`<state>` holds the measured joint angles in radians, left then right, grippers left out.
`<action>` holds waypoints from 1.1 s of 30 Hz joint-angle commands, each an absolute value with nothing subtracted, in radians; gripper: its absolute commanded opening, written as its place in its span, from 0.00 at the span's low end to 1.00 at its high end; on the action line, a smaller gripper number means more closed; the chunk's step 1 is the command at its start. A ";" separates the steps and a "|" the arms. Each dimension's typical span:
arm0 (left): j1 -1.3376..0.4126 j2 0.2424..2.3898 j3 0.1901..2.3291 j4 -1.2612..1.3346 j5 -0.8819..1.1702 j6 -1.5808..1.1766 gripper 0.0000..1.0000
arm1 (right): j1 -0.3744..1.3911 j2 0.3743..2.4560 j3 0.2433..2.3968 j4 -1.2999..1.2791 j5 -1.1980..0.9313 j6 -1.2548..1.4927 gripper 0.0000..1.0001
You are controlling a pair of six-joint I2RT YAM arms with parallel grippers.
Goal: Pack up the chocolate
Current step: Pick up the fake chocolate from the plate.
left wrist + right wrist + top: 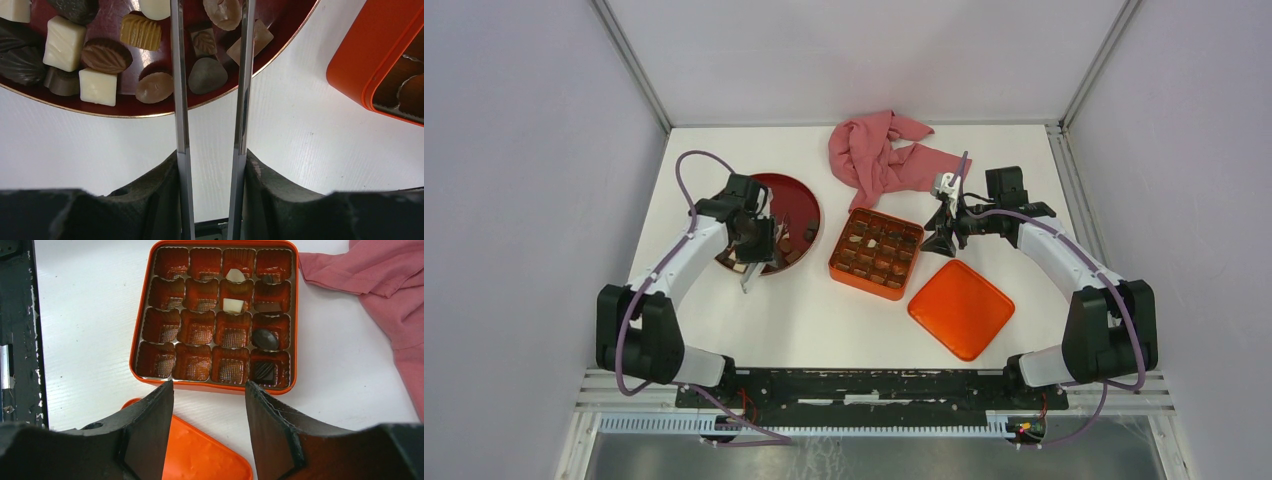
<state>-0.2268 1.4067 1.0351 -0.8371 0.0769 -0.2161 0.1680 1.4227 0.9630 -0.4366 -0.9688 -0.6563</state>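
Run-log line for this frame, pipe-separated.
left gripper: shut on tongs, over plate of chocolate | right gripper: open, empty, beside tin | tin: partly filled | lid: off, beside tin

My right fingers (150,437) are matte black, my left fingers (179,75) too, the tongs bright steel. The chocolates (106,56) are dark brown, tan and cream, some leaf-ribbed, on a dark-red, gold-edged plate (290,20). Orange tin (215,386) with coppery, gridded cups; orange lid (961,309); pink cloth (879,160); white table (764,320).

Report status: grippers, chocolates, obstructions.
Left gripper shut on tongs, blades over chocolates on the plate. Right gripper open, empty, near the tin. Tin holds six. Lid and cloth beside it, not over it.
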 commanded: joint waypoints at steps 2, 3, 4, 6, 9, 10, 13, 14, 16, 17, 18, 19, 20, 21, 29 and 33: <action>-0.239 1.426 1.061 -0.823 0.077 -0.189 0.46 | 0.166 1.422 1.003 -0.439 -0.997 -0.676 0.60; -0.241 1.429 1.058 -0.822 0.076 -0.189 0.46 | 0.166 1.422 1.003 -0.438 -0.997 -0.675 0.60; -0.244 1.432 1.055 -0.820 0.077 -0.189 0.46 | 0.166 1.422 1.003 -0.439 -0.997 -0.675 0.60; -0.246 1.436 1.052 -0.816 0.077 -0.191 0.46 | 0.165 1.423 1.003 -0.439 -0.997 -0.675 0.61; -0.250 1.444 1.052 -0.816 0.073 -0.192 0.46 | 0.165 1.424 1.003 -0.439 -0.997 -0.675 0.61; -0.252 1.447 1.052 -0.818 0.069 -0.192 0.46 | 0.165 1.424 1.003 -0.439 -0.997 -0.675 0.61; -0.258 1.456 1.055 -0.826 0.050 -0.192 0.47 | 0.166 1.422 1.005 -0.440 -0.997 -0.676 0.61; -0.260 1.456 1.055 -0.826 0.049 -0.192 0.47 | 0.165 1.424 1.004 -0.440 -0.997 -0.676 0.61; -0.262 1.457 1.055 -0.827 0.049 -0.192 0.46 | 0.166 1.424 1.005 -0.440 -0.997 -0.676 0.61; -0.264 1.461 1.055 -0.826 0.049 -0.192 0.46 | 0.165 1.425 1.005 -0.440 -0.997 -0.676 0.61; -0.266 1.462 1.057 -0.827 0.047 -0.192 0.45 | 0.166 1.425 1.005 -0.439 -0.998 -0.676 0.61; -0.268 1.467 1.057 -0.827 0.044 -0.192 0.45 | 0.165 1.425 1.005 -0.440 -0.999 -0.676 0.61; -0.270 1.471 1.058 -0.828 0.041 -0.192 0.45 | 0.165 1.425 1.005 -0.441 -0.999 -0.676 0.61; -0.273 1.477 1.060 -0.830 0.036 -0.192 0.44 | 0.165 1.424 1.005 -0.441 -0.999 -0.678 0.61; -0.286 1.487 1.086 -0.851 0.016 -0.192 0.13 | 0.166 1.423 1.006 -0.443 -0.999 -0.680 0.61; -0.286 1.475 1.098 -0.854 0.012 -0.192 0.02 | 0.164 1.424 1.007 -0.447 -1.000 -0.683 0.61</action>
<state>-0.2829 1.4868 1.0443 -0.8459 0.0269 -0.2161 0.1680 1.4227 0.9630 -0.4431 -0.9691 -0.6609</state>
